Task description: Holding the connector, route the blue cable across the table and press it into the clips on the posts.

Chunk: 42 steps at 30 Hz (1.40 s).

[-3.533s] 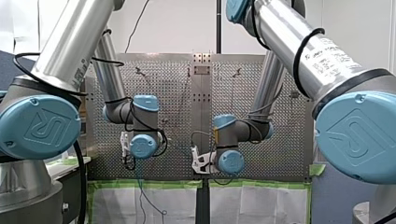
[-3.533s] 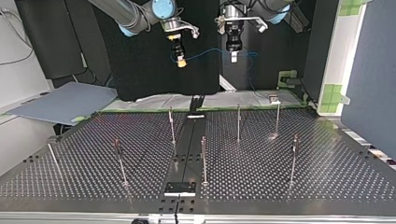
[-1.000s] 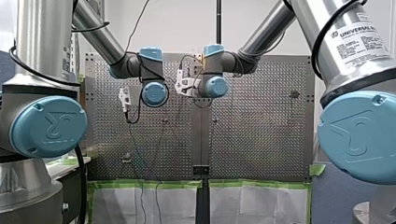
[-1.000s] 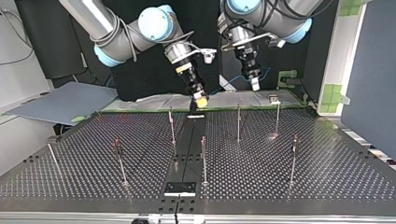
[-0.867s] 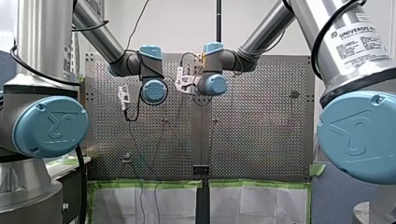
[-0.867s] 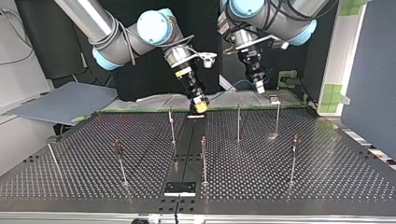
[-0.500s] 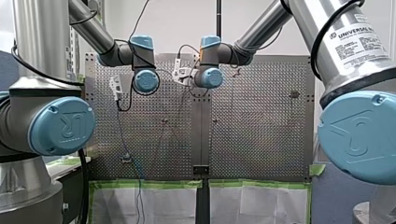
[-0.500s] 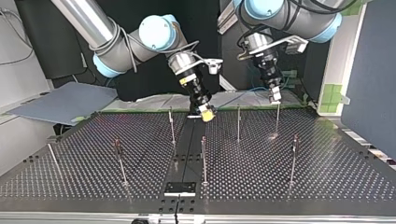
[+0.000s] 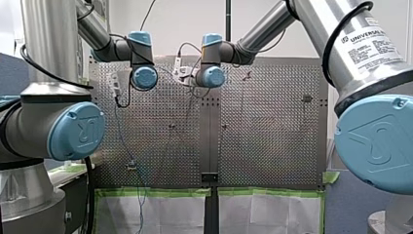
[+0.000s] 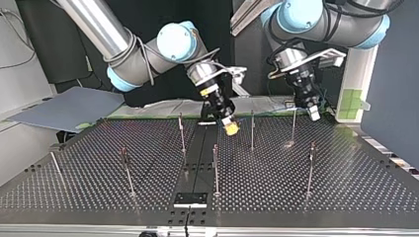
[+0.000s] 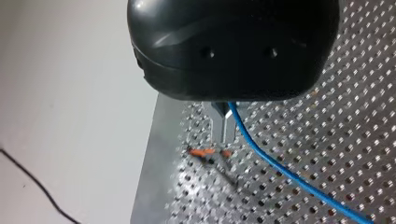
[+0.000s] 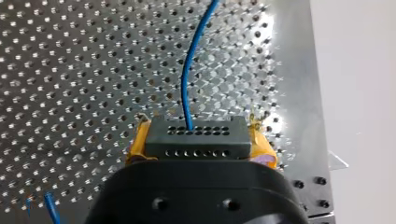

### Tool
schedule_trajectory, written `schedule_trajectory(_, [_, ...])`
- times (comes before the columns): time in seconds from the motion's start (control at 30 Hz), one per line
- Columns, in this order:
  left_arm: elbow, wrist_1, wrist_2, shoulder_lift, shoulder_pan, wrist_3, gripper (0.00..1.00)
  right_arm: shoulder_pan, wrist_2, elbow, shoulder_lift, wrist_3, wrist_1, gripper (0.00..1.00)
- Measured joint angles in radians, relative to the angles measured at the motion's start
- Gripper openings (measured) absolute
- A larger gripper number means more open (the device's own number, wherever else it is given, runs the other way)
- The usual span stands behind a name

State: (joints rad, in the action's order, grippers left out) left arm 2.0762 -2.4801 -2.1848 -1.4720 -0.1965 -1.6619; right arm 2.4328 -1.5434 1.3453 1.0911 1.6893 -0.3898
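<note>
Light and limp, I judge, the thin blue cable (image 11: pixel 280 172) hangs above the perforated metal worktop (image 10: pixel 346 187), best gripped where my right hand (image 10: pixel 230 127) clamps its stiff grey block connector (image 12: pixel 196 138) while my left hand (image 11: pixel 226 123) pinches it narrowly.

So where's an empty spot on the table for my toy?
In the top view, the table is bare right of the right post and around the left post. It's crowded at the far end, where my right gripper and left gripper hang among posts.
</note>
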Motion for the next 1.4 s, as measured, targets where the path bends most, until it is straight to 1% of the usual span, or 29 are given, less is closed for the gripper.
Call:
schedule_trajectory(0.23, [-0.029,0.000,0.026,-0.014,0.027,-0.008,0.00,0.001,0.001,-0.065,-0.010,0.000,0.037,0.00])
schedule_trajectory(0.37, [-0.050,-0.003,0.036,-0.023,0.042,-0.010,0.00,0.003,0.002,-0.103,-0.029,-0.001,0.066,0.00])
schedule_trajectory(0.47, [-0.064,-0.003,0.044,-0.026,0.056,-0.013,0.00,0.004,0.002,-0.129,-0.042,-0.001,0.078,0.00])
schedule_trajectory(0.6, [-0.086,-0.013,0.056,-0.043,0.075,-0.016,0.00,0.005,0.002,-0.160,-0.063,-0.002,0.086,0.00])
schedule_trajectory(0.83, [-0.111,-0.014,0.084,-0.093,0.107,-0.022,0.00,0.001,0.002,-0.217,-0.097,-0.002,0.091,0.00])
schedule_trajectory(0.97, [-0.116,-0.013,0.109,-0.109,0.137,-0.031,0.00,0.001,0.002,-0.247,-0.126,-0.004,0.099,0.00])
schedule_trajectory(1.17, [-0.117,-0.010,0.155,-0.113,0.184,-0.036,0.00,0.005,0.002,-0.267,-0.158,-0.007,0.102,0.00])
schedule_trajectory(1.27, [-0.117,0.002,0.181,-0.113,0.212,-0.041,0.00,0.007,0.003,-0.276,-0.165,-0.009,0.103,0.00])
schedule_trajectory(1.4, [-0.118,0.021,0.214,-0.113,0.233,-0.060,0.00,0.010,0.003,-0.294,-0.169,-0.010,0.108,0.00])
